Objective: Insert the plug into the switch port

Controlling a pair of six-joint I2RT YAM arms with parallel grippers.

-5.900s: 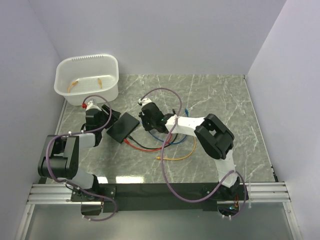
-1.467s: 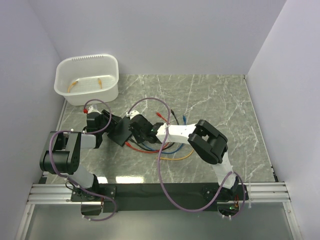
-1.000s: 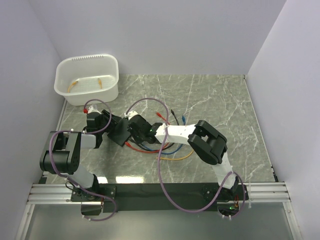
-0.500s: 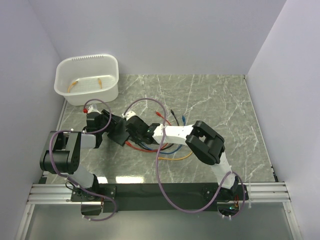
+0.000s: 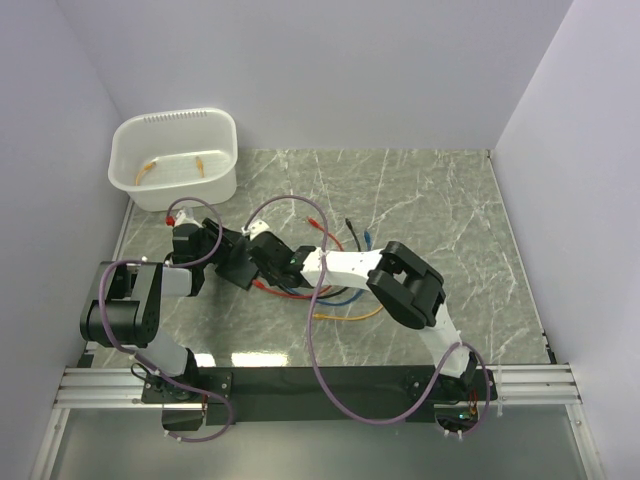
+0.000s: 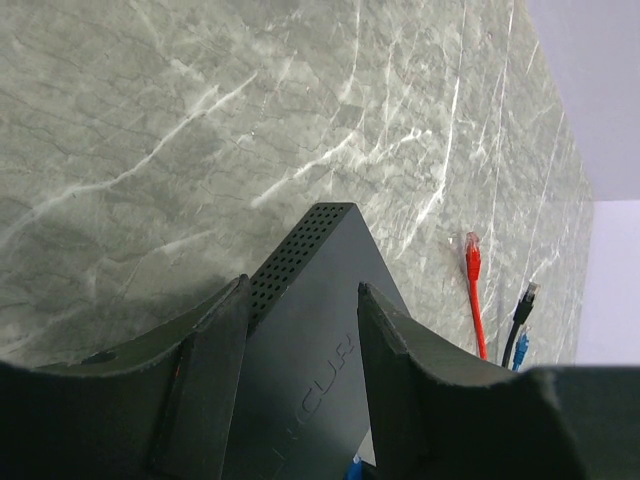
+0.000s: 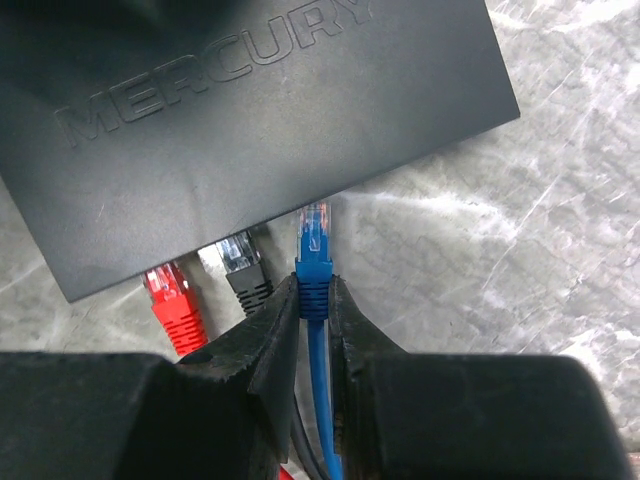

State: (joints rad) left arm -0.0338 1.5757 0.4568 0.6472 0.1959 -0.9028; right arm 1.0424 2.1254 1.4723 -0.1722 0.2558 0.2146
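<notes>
Marble tabletop [image 7: 560, 190]: right gripper [image 7: 315, 330] pinches blue plug [image 7: 314, 250], tip just short of switch [image 7: 250, 120] edge; left gripper [image 6: 300, 330] fingers straddle switch.

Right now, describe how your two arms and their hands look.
Both arms mix white link shells with black joint housings, and a purple cable loops along each. The left hand and right hand have matte black fingers. A red dot marks the left wrist.

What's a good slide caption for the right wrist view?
Right gripper holds the blue plug at the switch edge, beside the seated black plug and red plug.
</notes>
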